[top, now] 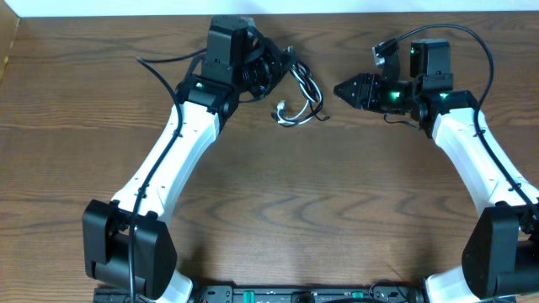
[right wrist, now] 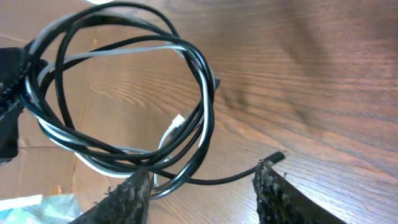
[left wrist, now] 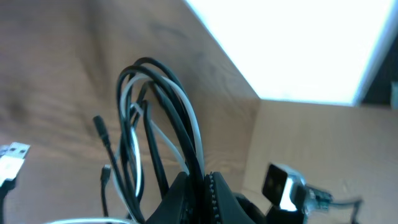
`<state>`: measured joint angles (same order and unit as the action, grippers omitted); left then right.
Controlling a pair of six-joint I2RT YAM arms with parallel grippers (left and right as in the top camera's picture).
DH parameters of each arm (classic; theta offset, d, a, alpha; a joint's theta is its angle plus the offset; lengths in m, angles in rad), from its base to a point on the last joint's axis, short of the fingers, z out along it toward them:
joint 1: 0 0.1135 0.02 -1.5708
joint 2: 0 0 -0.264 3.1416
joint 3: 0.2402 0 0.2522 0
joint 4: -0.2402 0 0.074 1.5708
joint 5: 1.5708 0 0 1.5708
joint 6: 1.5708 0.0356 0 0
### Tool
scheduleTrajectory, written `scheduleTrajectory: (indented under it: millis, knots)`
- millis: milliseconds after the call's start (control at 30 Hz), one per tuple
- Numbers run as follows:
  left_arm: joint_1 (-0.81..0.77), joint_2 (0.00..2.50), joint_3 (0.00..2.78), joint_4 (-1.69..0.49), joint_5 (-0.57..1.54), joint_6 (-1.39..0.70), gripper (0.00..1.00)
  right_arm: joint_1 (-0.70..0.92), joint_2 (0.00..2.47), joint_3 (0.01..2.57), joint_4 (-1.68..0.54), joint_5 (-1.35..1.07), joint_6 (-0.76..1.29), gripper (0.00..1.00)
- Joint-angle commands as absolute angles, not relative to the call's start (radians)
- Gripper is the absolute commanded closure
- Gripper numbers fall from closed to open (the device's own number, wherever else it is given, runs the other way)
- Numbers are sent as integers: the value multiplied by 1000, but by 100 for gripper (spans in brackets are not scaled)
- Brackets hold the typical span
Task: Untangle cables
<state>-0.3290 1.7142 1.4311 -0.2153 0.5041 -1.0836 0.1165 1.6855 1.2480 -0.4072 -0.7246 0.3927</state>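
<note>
**Operator:** Where are the cables right now?

**Me:** The cables (top: 307, 88) are a small tangled bundle at the far middle of the table (top: 269, 194), between my two arms. Several black cords and one white one are looped together. One side of the loop runs into my left claw (top: 271, 69).

**Operator:** Is that claw actually gripping them?

**Me:** Yes. In the left wrist view my left claw (left wrist: 202, 190) is clenched, its two tips pressed together. The cables (left wrist: 180, 99) rise out of the pinch in a tall arch, black strands with the white one among them. A silvery flat plug (left wrist: 13, 152) shows at the left edge of that view.

**Operator:** And your right side?

**Me:** My right claw (top: 344, 89) points left at the bundle from just beside it, and it isn't touching any cord. In its wrist view the right claw (right wrist: 202, 180) is released, its fingers (right wrist: 134, 193) spread wide. The loop of cables (right wrist: 202, 81) hangs ahead of the gap. A white plug (right wrist: 177, 121) dangles inside the loop. One black cord end (right wrist: 273, 157) hangs in the air just above the right-hand fingertip.

**Operator:** Is the bundle resting on the wood?

**Me:** The upper loop is held up by my left claw. Whether the lowest strands touch the table, I cannot tell.
</note>
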Motion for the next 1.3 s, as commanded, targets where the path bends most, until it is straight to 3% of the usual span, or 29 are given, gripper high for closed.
scheduleTrajectory:
  millis: [0, 100, 367, 933, 1100, 1267]
  knots:
    - [-326, 1715, 1439, -270, 406, -1248, 93, 140, 1675, 1259, -434, -698, 343, 46]
    - [-326, 1715, 1439, -272, 406, -1281, 93, 173, 1676, 1259, -499, -586, 425, 54]
    - [-327, 1715, 1439, -276, 407, -1281, 93, 252, 1700, 1258, -510, -514, 528, 62]
    - [-327, 1715, 1439, -300, 419, -1274, 93, 293, 1900, 1258, -199, -556, 572, 62]
    - [-327, 1715, 1439, -316, 488, -1106, 93, 278, 1903, 1258, -205, -572, 501, 60]
    - [-327, 1715, 1439, -299, 633, -815, 92, 225, 1882, 1259, -104, -889, 279, 54]
